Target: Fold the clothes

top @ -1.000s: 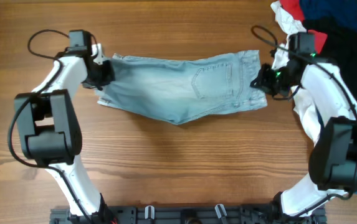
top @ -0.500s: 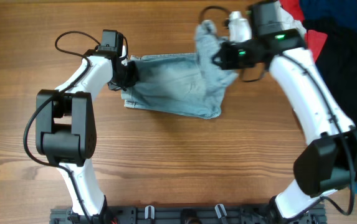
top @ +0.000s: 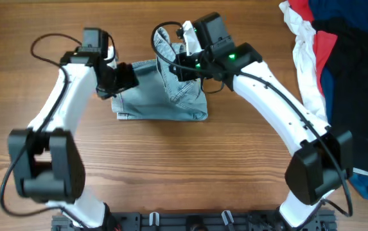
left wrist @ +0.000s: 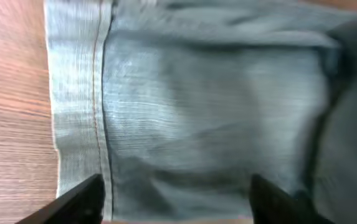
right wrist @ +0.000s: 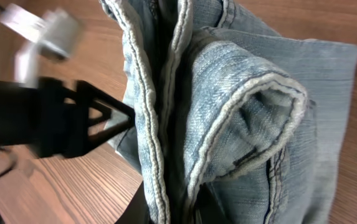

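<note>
Left hand [top: 118, 81] is hovering, fingers apart, at the left edge of the denim shorts [top: 146, 104], which are lying on the table [top: 171, 173]; right hand [top: 178, 63] is clamping their other end, holding it raised over the middle. First fold is looking half made; heaped clothes [top: 344, 77] at right are lying unfolded.

I can read no lettering, number, brand or sign in any of my 3 views. The denim shorts [right wrist: 228, 124] show only stitching. The white blurred part [right wrist: 47, 31] at the upper left of my right wrist view is too smeared to show any marking.
</note>
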{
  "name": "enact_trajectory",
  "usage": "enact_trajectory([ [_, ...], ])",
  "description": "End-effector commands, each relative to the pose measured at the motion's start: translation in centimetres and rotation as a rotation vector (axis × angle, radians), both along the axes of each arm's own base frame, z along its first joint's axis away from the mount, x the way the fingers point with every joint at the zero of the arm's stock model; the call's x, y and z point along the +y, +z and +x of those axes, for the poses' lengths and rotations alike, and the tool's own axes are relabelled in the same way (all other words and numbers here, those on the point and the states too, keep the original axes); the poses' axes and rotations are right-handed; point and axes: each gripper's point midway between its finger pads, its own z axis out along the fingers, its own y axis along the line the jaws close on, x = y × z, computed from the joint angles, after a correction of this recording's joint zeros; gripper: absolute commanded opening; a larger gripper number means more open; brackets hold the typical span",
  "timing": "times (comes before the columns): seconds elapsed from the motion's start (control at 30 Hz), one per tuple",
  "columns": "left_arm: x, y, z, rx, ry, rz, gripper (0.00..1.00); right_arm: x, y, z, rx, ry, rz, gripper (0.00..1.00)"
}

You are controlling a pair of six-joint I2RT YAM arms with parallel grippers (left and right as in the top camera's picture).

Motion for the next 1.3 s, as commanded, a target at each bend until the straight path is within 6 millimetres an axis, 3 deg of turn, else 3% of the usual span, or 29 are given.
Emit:
enact_trajectory([
  [0.0,0.9,5.2,0.1,-0.137,0.018,0.007,0.9,2.3,1.2,0.2,-0.033,0.019,0.053,0.04],
  [0.07,1.9,7.8,-0.1,-0.201,0.056,0.001,0.99,3.4,1.3,0.1,-0.047,0.031,0.069,0.04],
  [0.23,7.1,13.9,-1.1,-0.342,0.291,-0.029,1.0,7.0,-0.5,-0.7,-0.021,0.054,0.104,0.04],
  [0.33,9.4,14.4,-1.5,-0.352,0.362,-0.027,1.0,10.7,-1.8,-1.9,-0.01,0.102,0.152,0.04],
  [0.43,10.1,14.3,-1.6,-0.349,0.381,-0.023,1.0,13.3,-2.3,-3.0,-0.015,0.13,0.184,0.04],
  [0.47,10.2,14.3,-1.6,-0.35,0.384,-0.023,1.0,14.4,-2.4,-3.3,-0.023,0.14,0.206,0.27],
  [0.5,10.3,14.3,-1.6,-0.349,0.386,-0.022,1.0,15.9,-2.2,-3.8,-0.047,0.169,0.235,0.76],
  [0.53,10.3,14.3,-1.6,-0.349,0.386,-0.022,1.0,17.1,-2.0,-4.7,-0.062,0.213,0.257,0.99],
  [0.57,10.3,14.3,-1.6,-0.349,0.386,-0.022,1.0,17.9,-1.9,-5.8,-0.08,0.268,0.262,1.0],
  [0.6,10.3,14.3,-1.6,-0.349,0.386,-0.021,1.0,18.4,-1.7,-6.8,-0.113,0.344,0.256,1.0],
  [0.67,10.3,14.3,-1.6,-0.348,0.386,-0.021,1.0,17.5,-1.3,-6.7,-0.105,0.342,0.242,1.0],
  [0.73,10.3,14.1,-1.8,-0.339,0.379,-0.017,1.0,15.0,-0.3,-5.2,-0.092,0.291,0.225,0.99],
  [0.8,10.5,13.5,-2.3,-0.308,0.387,0.005,1.0,11.3,0.5,-2.9,-0.071,0.215,0.196,0.99],
  [0.9,10.6,12.0,-2.8,-0.255,0.346,0.034,1.0,5.9,-1.3,-0.2,-0.005,0.12,0.115,0.99],
  [0.97,10.7,11.5,-2.9,-0.233,0.347,0.041,1.0,4.5,-2.7,0.2,0.01,0.127,0.074,1.0],
  [1.0,10.8,11.1,-2.9,-0.223,0.349,0.045,1.0,4.1,-3.6,0.2,0.012,0.144,0.05,0.94],
  [1.03,10.8,10.9,-2.8,-0.216,0.35,0.044,1.0,3.9,-4.5,0.1,0.009,0.17,0.023,0.81],
  [1.13,10.6,9.7,-2.9,-0.179,0.3,0.06,0.99,3.7,-7.8,-0.2,0.04,0.172,-0.061,0.28],
  [1.17,10.3,9.1,-3.0,-0.162,0.262,0.069,0.99,3.7,-8.5,-0.3,0.056,0.172,-0.067,0.15],
  [1.2,10.0,8.5,-3.0,-0.144,0.225,0.077,0.99,3.6,-9.5,-0.4,0.085,0.164,-0.076,0.04],
  [1.27,9.6,7.7,-2.9,-0.127,0.172,0.088,1.0,3.4,-10.9,-1.0,0.135,0.159,-0.09,0.04],
])
